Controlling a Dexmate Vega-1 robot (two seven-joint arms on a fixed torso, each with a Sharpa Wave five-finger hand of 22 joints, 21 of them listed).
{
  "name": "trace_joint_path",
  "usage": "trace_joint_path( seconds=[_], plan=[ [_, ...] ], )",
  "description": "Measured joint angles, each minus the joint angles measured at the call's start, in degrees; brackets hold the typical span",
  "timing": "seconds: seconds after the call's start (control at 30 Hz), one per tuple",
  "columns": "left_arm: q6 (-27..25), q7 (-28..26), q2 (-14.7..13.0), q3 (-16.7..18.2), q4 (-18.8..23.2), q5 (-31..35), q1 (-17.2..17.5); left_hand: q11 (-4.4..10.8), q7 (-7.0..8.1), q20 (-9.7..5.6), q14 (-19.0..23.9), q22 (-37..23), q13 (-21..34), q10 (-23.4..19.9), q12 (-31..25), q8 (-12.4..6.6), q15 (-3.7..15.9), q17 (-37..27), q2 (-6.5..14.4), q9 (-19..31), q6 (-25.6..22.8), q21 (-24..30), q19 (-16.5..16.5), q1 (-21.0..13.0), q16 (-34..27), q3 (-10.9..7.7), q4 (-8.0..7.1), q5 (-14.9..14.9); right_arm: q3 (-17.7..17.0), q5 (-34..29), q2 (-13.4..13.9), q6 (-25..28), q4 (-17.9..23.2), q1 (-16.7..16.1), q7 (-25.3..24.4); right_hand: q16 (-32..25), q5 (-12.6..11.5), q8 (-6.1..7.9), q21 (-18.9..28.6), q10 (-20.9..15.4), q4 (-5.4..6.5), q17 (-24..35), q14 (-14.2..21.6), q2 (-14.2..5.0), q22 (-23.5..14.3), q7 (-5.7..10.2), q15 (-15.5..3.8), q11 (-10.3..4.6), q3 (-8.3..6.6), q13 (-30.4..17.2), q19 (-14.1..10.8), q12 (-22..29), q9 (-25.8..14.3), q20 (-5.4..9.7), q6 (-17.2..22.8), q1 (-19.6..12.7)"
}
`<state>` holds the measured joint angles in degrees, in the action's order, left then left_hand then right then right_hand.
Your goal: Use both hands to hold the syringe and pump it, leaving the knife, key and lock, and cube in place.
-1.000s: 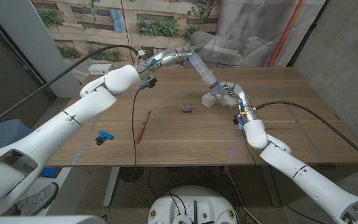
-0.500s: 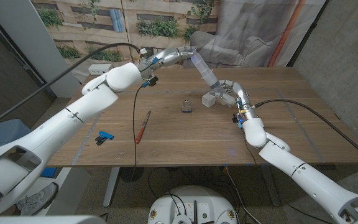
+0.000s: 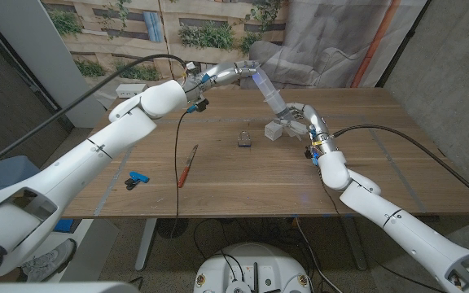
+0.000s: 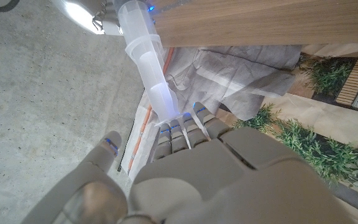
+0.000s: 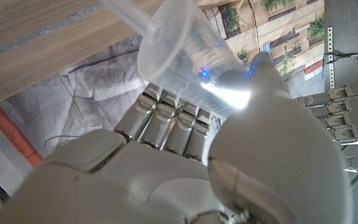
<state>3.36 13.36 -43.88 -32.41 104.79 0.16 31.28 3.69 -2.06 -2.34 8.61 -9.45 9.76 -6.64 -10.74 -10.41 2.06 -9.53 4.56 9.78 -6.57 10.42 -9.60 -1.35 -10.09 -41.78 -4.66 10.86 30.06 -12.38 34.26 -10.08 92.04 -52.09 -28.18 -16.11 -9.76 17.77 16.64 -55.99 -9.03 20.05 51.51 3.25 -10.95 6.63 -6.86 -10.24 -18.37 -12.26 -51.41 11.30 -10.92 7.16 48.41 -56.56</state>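
Observation:
A large clear syringe (image 3: 270, 94) hangs slanted above the far side of the table, held between both hands. My left hand (image 3: 236, 70) holds its upper plunger end; in the left wrist view the fingers (image 4: 184, 129) curl over the plunger (image 4: 155, 73). My right hand (image 3: 299, 116) grips the lower barrel; in the right wrist view the barrel (image 5: 188, 57) sits between fingers and thumb (image 5: 272, 118). A clear cube (image 3: 273, 130) stands just under the right hand. The padlock (image 3: 244, 138) is at mid table, and the knife (image 3: 187, 164) lies to its left.
A small blue and black object (image 3: 137, 179) lies near the table's front left. A white box (image 3: 133, 90) sits at the far left corner. Grey sheeting (image 3: 332, 41) hangs behind the table (image 3: 365, 163).
Both hands have stayed in about the same place with the syringe still held between them. Knife, lock and cube have not moved.

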Motion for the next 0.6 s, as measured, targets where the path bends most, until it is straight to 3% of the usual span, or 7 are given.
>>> trace_joint_path(
  seconds=[0.6],
  plan=[
    [0.02,0.9,-0.31,-0.15,0.77,1.02,-0.29,0.0,0.0,0.0,0.0,0.0,0.01,0.0,-0.01,-0.01,0.0,0.05,0.0,0.04,0.0,0.0,0.0,0.0,0.01,0.0,0.0,0.0,0.22,-2.03,1.44,6.87,3.94,-0.1,0.96,0.0,-0.1,-0.27,0.26,-0.53,-0.07,0.31,0.32,0.0,0.0,-0.72,-0.32,0.1,0.07,0.0,0.0,-0.04,-0.01,0.0,0.72,0.0]
  ],
)
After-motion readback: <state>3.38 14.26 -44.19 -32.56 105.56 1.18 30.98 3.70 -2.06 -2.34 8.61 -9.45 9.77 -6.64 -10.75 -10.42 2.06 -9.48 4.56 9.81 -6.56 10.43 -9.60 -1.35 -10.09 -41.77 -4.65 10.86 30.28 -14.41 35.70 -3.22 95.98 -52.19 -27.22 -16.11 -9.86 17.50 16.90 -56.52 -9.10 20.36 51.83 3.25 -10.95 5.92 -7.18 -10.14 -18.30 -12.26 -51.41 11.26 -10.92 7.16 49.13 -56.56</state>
